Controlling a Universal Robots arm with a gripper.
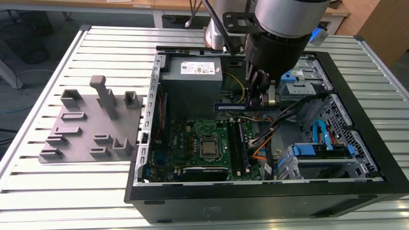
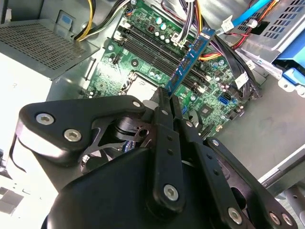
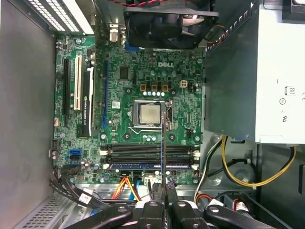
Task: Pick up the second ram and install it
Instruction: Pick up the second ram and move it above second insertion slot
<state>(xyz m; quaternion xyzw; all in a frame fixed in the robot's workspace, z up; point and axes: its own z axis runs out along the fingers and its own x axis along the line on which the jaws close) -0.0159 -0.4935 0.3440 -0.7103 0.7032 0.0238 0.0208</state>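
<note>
We have the claw (image 2: 164,98) clamped tight on the middle of the memory stick (image 2: 190,57), which hangs in the air over the motherboard (image 3: 119,95) inside the open computer case (image 1: 255,191). In the exterior view the stick juts from the claw toward 9 o'clock, its long axis lying 9-to-3. The memory slots (image 1: 238,143) sit at 6 o'clock from it and run 12-to-6, so we judge the stick crosswise to them.
</note>
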